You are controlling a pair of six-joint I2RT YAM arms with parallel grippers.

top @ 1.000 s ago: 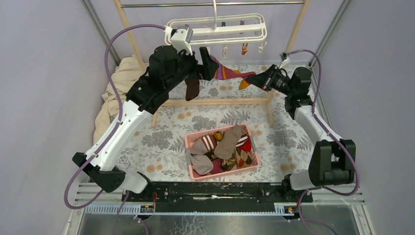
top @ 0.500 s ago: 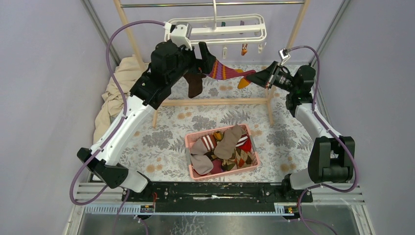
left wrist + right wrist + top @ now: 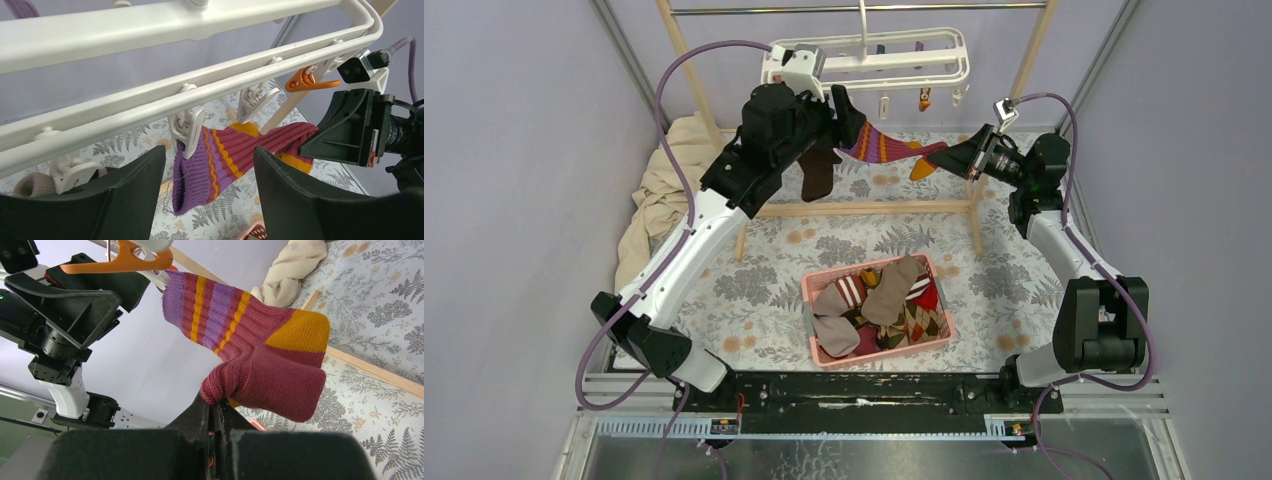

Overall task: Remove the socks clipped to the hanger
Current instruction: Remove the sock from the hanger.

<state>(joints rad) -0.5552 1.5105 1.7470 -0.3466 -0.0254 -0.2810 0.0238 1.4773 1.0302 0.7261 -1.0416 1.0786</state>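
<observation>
The white hanger [image 3: 864, 62] hangs from the top rail. A purple, orange and maroon striped sock [image 3: 884, 147] stretches from one of its white clips [image 3: 189, 131] towards the right. The left gripper [image 3: 846, 110] is open just under the hanger. In the left wrist view its jaws [image 3: 210, 152] stand on either side of that clip and the purple cuff [image 3: 200, 170] without touching them. The right gripper [image 3: 216, 402] is shut on the sock's maroon foot [image 3: 270, 377]. A brown sock [image 3: 817, 172] also hangs under the hanger, partly hidden by the left arm.
A pink basket [image 3: 808, 305] with several socks sits mid-table. A beige cloth [image 3: 664, 190] lies at the left. The wooden frame's low crossbar [image 3: 864, 209] runs under both grippers. An orange clip [image 3: 305, 80] and other empty clips dangle from the hanger.
The left gripper has shifted slightly at the hanger and its jaws now flank the clip on the cuff. The right gripper has lifted slightly, holding the foot and drawing the sock taut.
</observation>
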